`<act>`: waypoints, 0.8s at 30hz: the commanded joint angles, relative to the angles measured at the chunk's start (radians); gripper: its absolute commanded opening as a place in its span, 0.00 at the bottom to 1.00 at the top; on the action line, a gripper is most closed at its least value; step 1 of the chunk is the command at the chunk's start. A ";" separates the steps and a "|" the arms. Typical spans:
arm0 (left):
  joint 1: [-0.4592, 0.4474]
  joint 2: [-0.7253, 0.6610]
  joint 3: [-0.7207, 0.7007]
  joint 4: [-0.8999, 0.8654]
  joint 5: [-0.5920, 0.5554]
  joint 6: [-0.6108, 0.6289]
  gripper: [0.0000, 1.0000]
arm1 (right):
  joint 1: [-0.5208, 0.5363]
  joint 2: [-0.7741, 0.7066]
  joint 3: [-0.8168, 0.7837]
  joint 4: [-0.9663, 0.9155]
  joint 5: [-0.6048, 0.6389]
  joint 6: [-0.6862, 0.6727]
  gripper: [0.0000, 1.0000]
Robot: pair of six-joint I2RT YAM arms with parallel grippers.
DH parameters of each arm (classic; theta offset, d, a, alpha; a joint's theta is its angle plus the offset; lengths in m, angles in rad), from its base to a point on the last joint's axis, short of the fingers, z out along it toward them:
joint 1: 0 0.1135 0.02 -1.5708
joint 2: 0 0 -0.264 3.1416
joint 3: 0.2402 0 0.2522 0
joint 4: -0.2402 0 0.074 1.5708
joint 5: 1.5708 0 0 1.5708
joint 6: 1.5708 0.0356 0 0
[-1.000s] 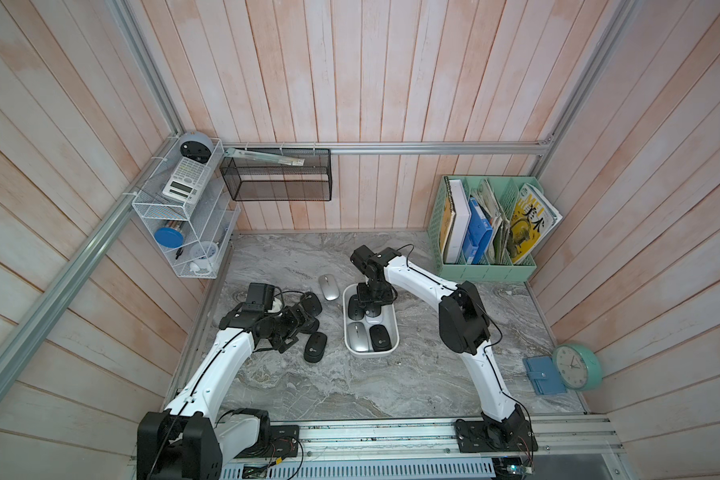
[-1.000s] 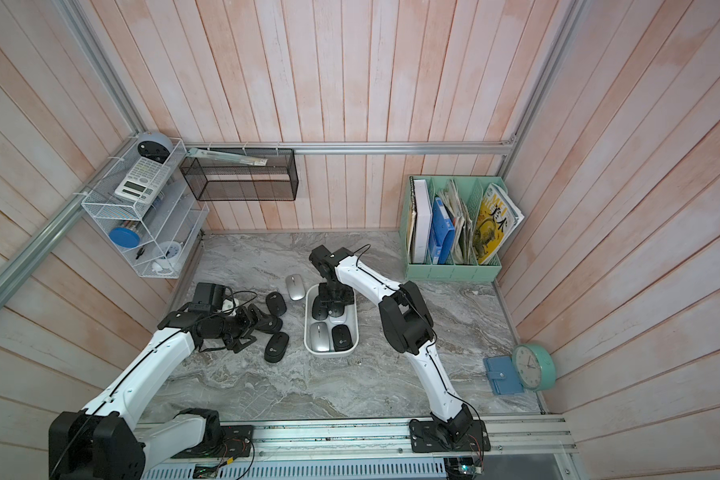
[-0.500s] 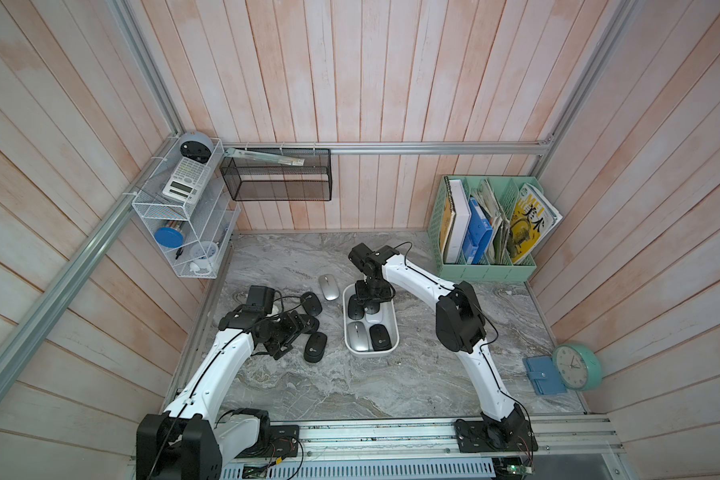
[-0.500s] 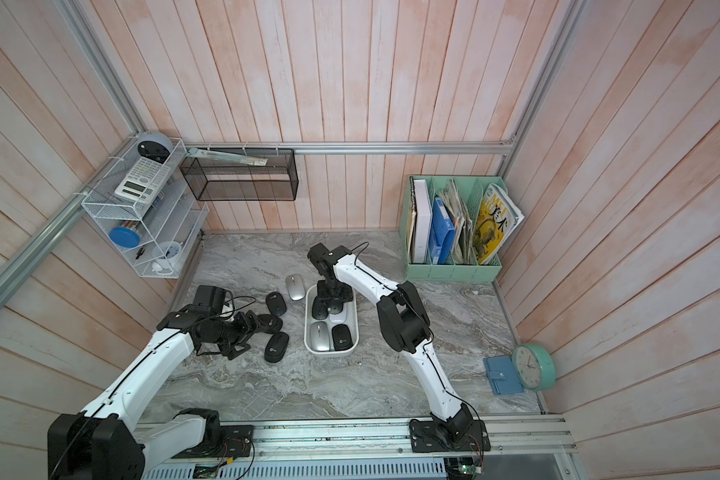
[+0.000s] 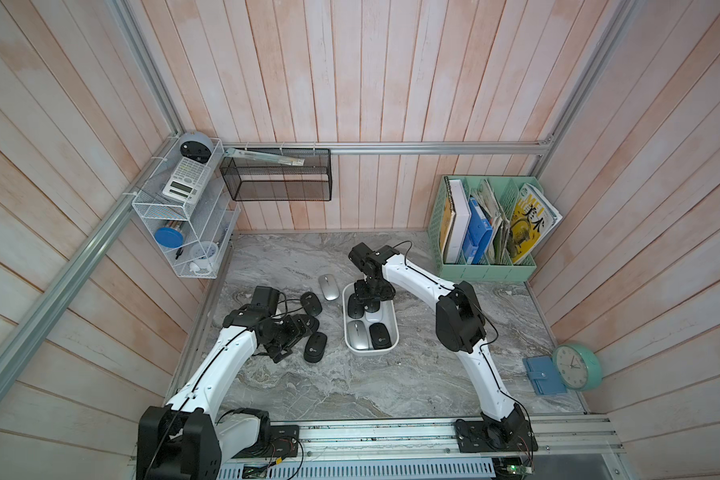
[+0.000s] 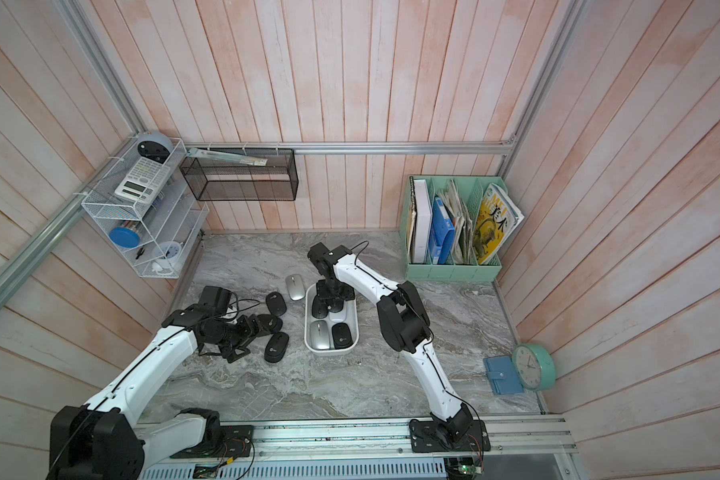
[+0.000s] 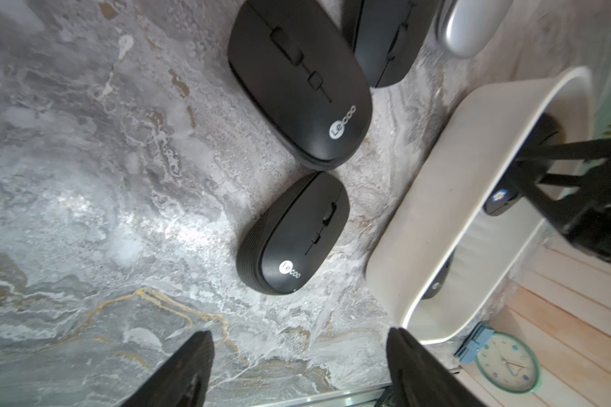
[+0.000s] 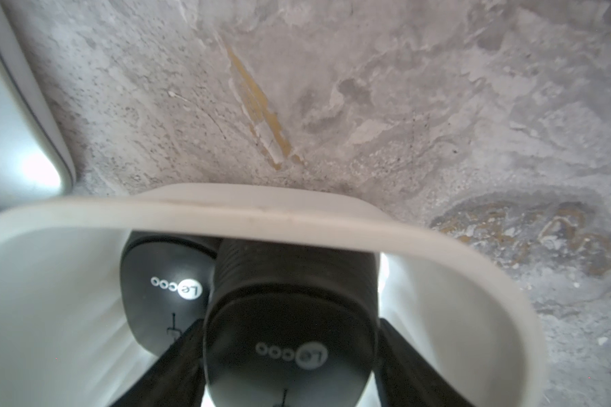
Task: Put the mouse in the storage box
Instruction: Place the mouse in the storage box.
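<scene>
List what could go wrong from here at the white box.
1. The black mouse between the fingers of the right gripper overlaps another mouse by the rim of the storage box; it may settle tilted or slide.
2. The open left gripper hovers left of the loose black mice; reaching for one may nudge the box.

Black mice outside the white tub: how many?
3: far mouse by the silver mouse, middle mouse beside the left gripper, front mouse by the storage box. Left arm may hide more.

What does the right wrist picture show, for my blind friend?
A black plastic computer mouse is between the right gripper's two black fingers inside the white plastic storage box, beside another black mouse. Grey marbled tabletop lies beyond the rim.
</scene>
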 commanded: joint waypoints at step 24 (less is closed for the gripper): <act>-0.279 0.372 0.300 -0.279 -0.405 0.229 0.88 | 0.001 -0.722 -0.680 0.327 -0.174 -0.006 0.87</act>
